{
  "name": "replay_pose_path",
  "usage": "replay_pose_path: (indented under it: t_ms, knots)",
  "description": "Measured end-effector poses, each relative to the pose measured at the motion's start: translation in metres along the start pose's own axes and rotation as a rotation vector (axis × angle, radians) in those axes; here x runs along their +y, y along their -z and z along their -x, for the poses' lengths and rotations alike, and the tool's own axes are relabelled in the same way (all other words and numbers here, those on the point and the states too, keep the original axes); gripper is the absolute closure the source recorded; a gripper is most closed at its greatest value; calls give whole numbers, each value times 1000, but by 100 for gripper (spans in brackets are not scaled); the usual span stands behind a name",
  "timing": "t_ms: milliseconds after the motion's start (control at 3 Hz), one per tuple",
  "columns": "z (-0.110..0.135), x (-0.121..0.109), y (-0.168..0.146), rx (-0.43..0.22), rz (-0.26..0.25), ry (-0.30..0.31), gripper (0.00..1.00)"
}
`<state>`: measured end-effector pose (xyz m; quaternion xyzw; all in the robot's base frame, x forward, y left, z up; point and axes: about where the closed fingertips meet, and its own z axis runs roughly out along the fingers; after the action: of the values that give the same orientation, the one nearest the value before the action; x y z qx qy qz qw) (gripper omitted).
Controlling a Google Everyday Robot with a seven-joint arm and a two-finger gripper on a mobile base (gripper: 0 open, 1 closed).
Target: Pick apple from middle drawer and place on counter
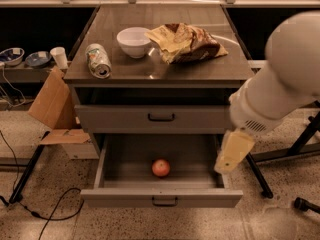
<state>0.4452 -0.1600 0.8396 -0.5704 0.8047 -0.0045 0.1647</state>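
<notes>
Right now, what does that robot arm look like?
The arm is bulky, smooth white, made of rounded segments, with small dark vent slots near its wrist. Its gripper is a flat pale-yellow piece, by the right side of the middle drawer.

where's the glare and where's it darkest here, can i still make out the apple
Camera view: warm, dim lighting; a pale sheen lies on the counter in front of the white bowl; the middle drawer is shaded inside, yet the apple stands out; the end effector hangs pale yellow over the drawer's right edge.
</notes>
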Motion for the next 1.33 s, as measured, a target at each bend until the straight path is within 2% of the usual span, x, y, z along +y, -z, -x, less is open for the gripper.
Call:
replay_pose_path:
  t_ms: [333, 667, 1000, 1333]
  knots:
    - [14, 24, -77, 4, 12, -37, 0]
    - [37, 38, -149, 8, 11, -49, 0]
    - [57, 42, -206, 11, 48, -121, 0]
    - [72, 38, -271, -33, 172, -305, 0]
